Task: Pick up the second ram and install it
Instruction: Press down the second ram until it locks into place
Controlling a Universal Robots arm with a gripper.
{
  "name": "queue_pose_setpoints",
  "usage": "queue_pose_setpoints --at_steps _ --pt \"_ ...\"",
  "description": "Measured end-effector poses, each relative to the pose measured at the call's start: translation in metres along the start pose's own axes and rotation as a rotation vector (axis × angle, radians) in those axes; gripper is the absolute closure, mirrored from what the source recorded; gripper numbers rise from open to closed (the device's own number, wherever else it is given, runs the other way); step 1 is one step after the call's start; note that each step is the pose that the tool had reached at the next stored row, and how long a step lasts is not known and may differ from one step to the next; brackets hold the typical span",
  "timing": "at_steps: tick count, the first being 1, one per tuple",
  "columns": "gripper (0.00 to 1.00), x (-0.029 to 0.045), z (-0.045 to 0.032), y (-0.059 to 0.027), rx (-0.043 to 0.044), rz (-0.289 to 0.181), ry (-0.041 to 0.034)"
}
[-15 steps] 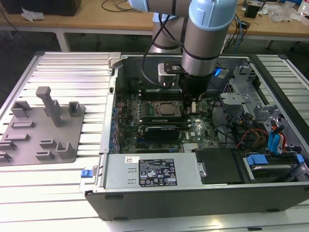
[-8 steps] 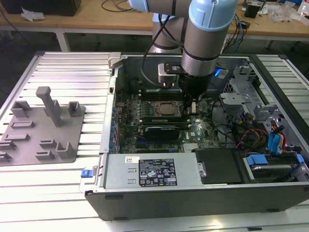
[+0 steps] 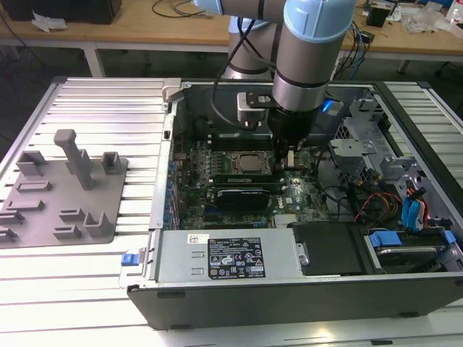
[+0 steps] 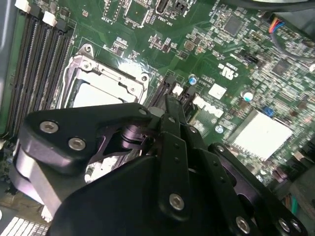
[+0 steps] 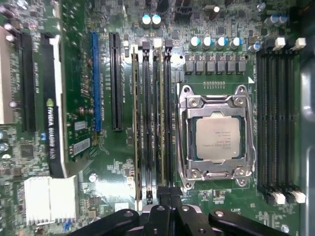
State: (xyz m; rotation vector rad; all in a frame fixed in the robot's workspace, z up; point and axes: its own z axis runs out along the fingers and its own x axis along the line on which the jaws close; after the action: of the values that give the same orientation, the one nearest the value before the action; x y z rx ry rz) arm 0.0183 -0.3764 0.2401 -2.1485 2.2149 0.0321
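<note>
You see the arm reaching down into the open computer case [image 3: 217, 289] at the centre of the exterior view, where its wrist hides most of the gripper [image 3: 288, 160] and the slots beneath it. In the first wrist view the gripper [image 5: 162, 197] has its fingers drawn narrow, and they appear closed on nothing, near 1 end of the second ram [image 5: 160, 123]. That stick stands on edge in a black slot between the processor [image 5: 218, 139] and the blue slot [image 5: 94, 81]. The fingers cover its near end, so you cannot tell whether it is fully seated. In the second wrist view the gripper's own body blocks the stick. The grey fixture tray [image 3: 65, 195] lies at the exterior view's left.
</note>
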Motion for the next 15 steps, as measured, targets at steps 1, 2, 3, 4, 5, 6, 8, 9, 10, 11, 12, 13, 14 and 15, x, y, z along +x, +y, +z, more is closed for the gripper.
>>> queue_pose_setpoints --at_steps 1,2,3,4,5,6,8,9,10,11,12,13,14,15 --pt "0.92 -0.0002 -0.0036 -0.0001 0.0 0.0 0.0006" --pt "0.92 -0.0005 -0.009 -0.0002 0.0 0.0 0.0016" --pt "0.92 -0.0005 -0.0099 -0.0003 0.0001 0.0 0.0014" --pt "0.92 -0.0005 -0.0099 -0.0002 0.0 0.0 0.0016" --pt "0.92 -0.0004 -0.0098 0.0027 0.0 0.0 0.0017" --pt "0.92 -0.0002 -0.0097 0.0074 0.0001 0.0 0.0018" --pt "0.92 0.0001 -0.0095 0.0192 0.0002 0.0 0.0018" --pt "0.92 0.0003 -0.0095 0.0233 0.0002 0.0 0.0017" --pt "0.92 0.0004 -0.0095 0.027 0.0002 0.0 0.0017" --pt "0.92 0.0005 -0.0094 0.0328 0.0004 0.0 0.0014" --pt "0.92 0.0005 -0.0093 0.0355 0.0003 0.0 0.0013" --pt "0.92 0.0007 -0.0093 0.0388 0.0004 0.0 0.0014" --pt "0.92 0.0009 -0.0094 0.0467 0.0003 0.0 0.0015" --pt "0.92 0.0013 -0.0094 0.0555 0.0003 0.0 0.0015"
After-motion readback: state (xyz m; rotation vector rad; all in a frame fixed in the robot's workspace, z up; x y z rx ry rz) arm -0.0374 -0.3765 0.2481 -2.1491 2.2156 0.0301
